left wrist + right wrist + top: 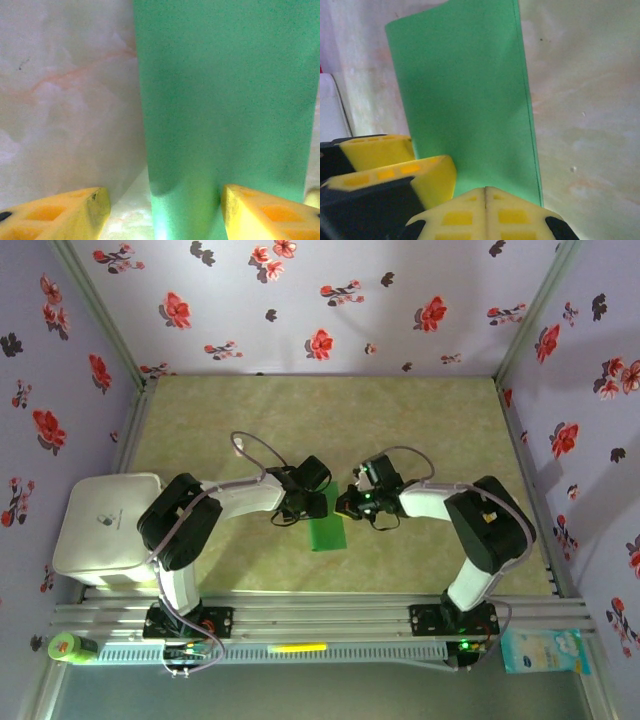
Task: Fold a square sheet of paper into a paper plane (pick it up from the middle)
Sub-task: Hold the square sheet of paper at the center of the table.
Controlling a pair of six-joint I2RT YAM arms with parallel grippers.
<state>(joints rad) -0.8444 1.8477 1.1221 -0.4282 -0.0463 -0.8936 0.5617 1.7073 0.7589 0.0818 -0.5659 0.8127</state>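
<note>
Near the middle of the table: square sheet of paper, bright green, folded to a narrow strip. At its middle: left gripper, jaws parted astride the sheet's edge, nothing grasped; right gripper, fingers shut on nothing, tips over the sheet. Beyond: flowered wall.

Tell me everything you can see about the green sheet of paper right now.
The sheet of paper is thin, plain, bright green and matte, a narrow rectangle, apparently folded in half: the right wrist view shows a doubled edge along one long side. It lies on the pale marbled table between the arms, its middle at both grippers. The right gripper is shut over the sheet, not pinching it; the left gripper stands open, a finger either side of the paper's edge.
</note>
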